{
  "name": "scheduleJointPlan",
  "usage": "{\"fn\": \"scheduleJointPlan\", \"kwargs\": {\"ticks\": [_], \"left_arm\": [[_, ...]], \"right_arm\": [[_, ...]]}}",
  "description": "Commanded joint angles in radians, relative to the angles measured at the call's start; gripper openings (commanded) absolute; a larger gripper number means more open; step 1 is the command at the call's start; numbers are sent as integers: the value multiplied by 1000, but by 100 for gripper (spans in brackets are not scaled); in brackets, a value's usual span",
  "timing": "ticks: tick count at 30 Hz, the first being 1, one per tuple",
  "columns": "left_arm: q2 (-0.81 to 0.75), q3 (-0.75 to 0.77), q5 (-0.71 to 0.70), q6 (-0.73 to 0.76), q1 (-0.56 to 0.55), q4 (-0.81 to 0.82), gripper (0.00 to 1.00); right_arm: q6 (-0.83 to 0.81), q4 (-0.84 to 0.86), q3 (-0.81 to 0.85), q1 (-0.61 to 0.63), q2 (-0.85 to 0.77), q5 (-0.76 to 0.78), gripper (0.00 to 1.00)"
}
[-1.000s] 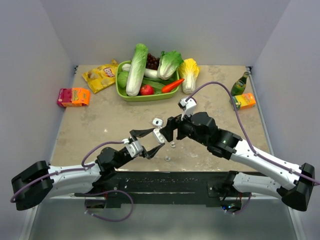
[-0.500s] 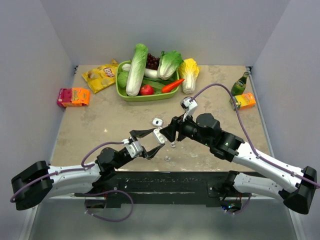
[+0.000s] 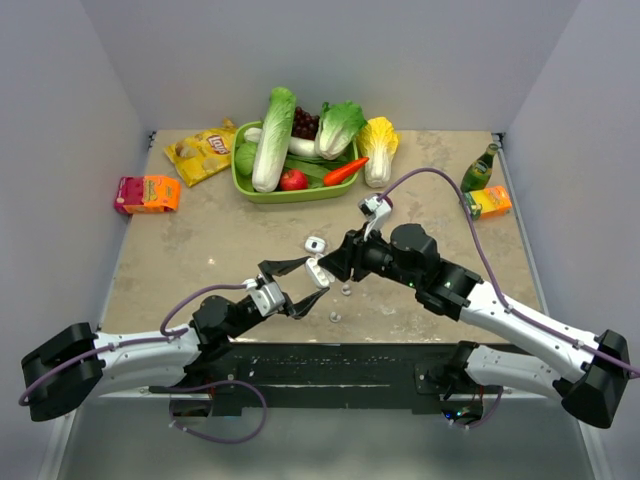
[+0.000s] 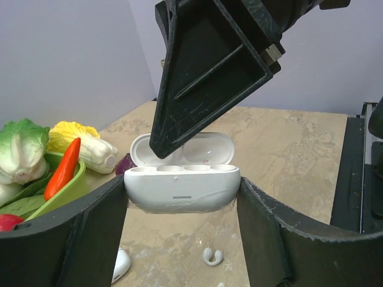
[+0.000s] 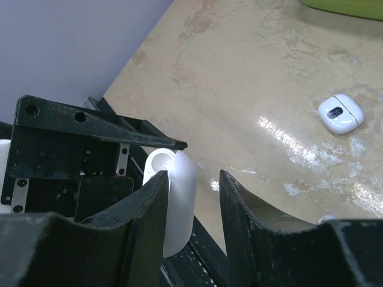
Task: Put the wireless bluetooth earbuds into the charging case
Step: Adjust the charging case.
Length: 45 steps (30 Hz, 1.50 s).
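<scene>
Charging case (image 4: 182, 190): white plastic, looked smooth & glossy.
Earbuds (image 4: 212, 257), at 6 o'clock of case: same glossy white plastic.
Fingers (image 4: 72, 239) of left gripper (image 4: 182, 186): blk plastic, matt, were finely scuffed.
Table (image 4: 287, 143): beige marbled top, smooth, showed slight sheen.

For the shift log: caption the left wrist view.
Left hand holds the open charging case; right hand hovers above it; two earbuds lie on the table.
</scene>
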Motion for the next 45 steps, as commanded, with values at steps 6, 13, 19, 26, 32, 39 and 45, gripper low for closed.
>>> {"fn": "scheduleJointPlan", "kwargs": {"ticks": [6,13,19,26,32,39,45], "left_arm": [[-25,-8,-2,31,-10,74,0],[-16,-8,-2,29,-10,77,0],[1,-3,-35,11,-10,62,0],[42,24,-64,-23,-10,26,0],[78,49,-139,-63,-10,-3,36],[95,50,-233,-97,-10,-15,82],[114,67,-240,-123,-8,-30,100]], "right_arm": [[23,47,-22,-14,4,-49,36],[2,23,-8,-15,-1,-25,26],[-67,-59,50,-12,-2,31,2],[-127,-112,100,-12,-21,72,0],[-220,-161,164,-12,-29,92,0],[-378,-250,267,-12,-24,71,0],[-417,-280,313,-1,-27,84,0]]}}
